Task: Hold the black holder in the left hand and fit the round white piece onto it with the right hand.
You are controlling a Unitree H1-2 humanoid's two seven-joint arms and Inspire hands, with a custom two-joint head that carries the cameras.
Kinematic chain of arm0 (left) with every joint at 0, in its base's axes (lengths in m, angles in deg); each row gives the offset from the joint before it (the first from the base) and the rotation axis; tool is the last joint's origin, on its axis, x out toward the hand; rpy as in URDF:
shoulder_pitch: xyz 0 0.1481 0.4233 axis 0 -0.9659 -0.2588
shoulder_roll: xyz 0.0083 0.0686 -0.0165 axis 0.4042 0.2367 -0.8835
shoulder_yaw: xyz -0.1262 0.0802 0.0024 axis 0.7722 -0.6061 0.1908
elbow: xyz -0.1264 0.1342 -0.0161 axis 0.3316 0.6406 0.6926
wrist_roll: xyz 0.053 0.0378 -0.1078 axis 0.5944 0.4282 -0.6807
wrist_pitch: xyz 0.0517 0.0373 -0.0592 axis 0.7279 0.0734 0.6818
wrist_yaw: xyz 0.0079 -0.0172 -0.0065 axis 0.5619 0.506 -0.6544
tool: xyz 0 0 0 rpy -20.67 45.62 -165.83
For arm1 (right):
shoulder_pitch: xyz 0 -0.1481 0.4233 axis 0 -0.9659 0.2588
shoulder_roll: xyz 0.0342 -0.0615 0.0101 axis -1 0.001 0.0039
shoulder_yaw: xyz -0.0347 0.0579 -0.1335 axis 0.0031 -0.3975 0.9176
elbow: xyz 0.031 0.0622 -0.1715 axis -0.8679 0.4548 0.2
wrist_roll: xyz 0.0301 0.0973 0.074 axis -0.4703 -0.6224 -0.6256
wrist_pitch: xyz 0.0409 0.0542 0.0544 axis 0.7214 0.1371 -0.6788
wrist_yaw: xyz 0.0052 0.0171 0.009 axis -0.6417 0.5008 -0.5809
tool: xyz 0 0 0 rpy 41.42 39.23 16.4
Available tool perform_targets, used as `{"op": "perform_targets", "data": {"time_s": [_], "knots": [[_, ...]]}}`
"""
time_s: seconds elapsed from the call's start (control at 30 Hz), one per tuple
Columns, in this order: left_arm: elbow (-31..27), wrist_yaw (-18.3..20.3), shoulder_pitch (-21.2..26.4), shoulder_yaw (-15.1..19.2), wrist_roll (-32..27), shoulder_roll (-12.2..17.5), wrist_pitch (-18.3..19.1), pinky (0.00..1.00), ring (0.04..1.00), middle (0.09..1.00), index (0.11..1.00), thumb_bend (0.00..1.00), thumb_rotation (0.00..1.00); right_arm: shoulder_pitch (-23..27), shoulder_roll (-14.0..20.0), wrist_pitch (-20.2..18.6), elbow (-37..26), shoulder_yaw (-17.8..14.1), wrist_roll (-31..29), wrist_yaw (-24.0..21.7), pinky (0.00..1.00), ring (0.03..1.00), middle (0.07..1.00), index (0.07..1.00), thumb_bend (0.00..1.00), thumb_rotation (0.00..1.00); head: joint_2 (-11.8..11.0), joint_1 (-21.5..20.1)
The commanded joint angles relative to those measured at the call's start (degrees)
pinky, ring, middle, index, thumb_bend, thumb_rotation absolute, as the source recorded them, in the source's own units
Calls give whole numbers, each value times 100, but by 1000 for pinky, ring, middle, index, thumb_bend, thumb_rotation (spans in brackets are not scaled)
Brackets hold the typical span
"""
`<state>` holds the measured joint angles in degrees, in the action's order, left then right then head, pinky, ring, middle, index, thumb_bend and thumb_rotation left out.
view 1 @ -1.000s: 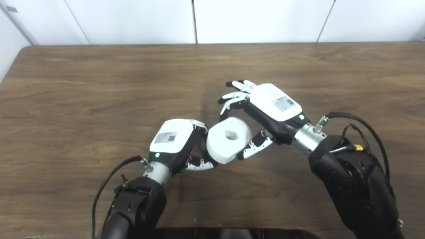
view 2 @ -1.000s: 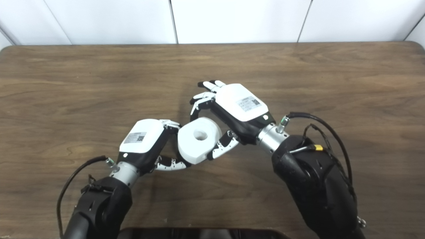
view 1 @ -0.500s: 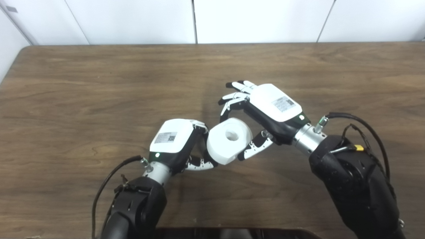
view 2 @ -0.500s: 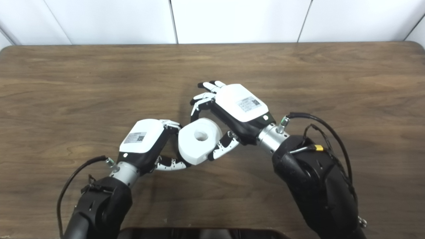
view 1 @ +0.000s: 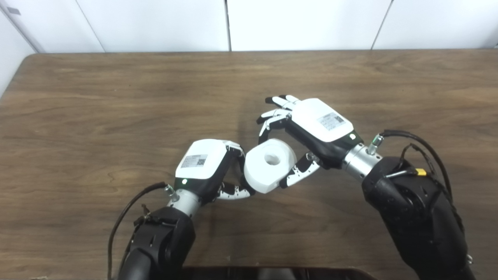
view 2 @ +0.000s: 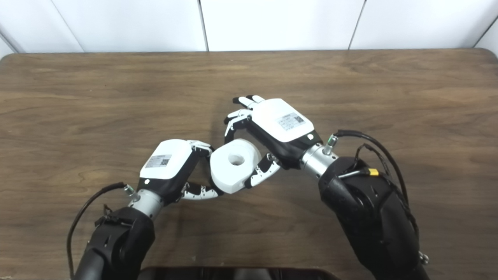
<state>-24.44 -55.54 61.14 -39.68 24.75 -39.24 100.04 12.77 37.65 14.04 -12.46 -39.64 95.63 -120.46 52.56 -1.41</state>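
above table centre, right hand fingers pinching round white piece; left hand curled closed.

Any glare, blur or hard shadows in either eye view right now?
Left eye view: sharp, no motion blur; the white piece and the right hand look bright, with little surface detail. Right eye view: equally sharp; soft shadows on the table by the left hand, none hard.

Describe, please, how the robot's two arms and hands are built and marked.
Both the left hand and right hand have glossy white backs bearing QR-code stickers, black palms, black-and-white segmented fingers and silver wrists. The forearms are black, with black cables looping to the wrists; the right carries a yellow connector.
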Motion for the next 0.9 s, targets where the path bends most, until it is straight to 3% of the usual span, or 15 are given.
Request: {"op": "perform_targets", "data": {"time_s": [0.0, 0.17, 0.2, 0.3, 0.5, 0.87], "knots": [[140, 336, -134, -94, -138, 20, 29, 773, 833, 770, 487, 519, 50, 148, -6, -53, -156, -96, 36, -29, 993, 966, 815, 491, 524, 158, 3, -3], [141, 369, -133, -97, -105, 10, 58, 780, 837, 771, 488, 519, 50, 222, 12, -24, -163, -211, -23, 8, 998, 968, 818, 493, 523, 160, 4, -15], [141, 366, -134, -95, -116, 9, 58, 781, 838, 772, 488, 519, 50, 240, 13, -30, -170, -239, -44, -2, 999, 968, 818, 565, 757, 245, 4, -15], [151, 340, -137, -93, -131, 19, 39, 779, 838, 770, 487, 519, 50, 302, 31, -17, -168, -360, -129, 15, 1000, 973, 818, 624, 923, 304, 0, -30], [158, 329, -141, -86, -149, 19, 38, 783, 838, 768, 488, 519, 50, 406, 93, 25, -147, -522, -218, 16, 1000, 965, 813, 627, 954, 309, -2, -31], [219, 336, -103, -99, -140, 19, 32, 782, 837, 768, 487, 519, 49, 420, 100, 54, -86, -540, -266, 61, 1000, 960, 808, 624, 982, 313, -19, -32]]}}
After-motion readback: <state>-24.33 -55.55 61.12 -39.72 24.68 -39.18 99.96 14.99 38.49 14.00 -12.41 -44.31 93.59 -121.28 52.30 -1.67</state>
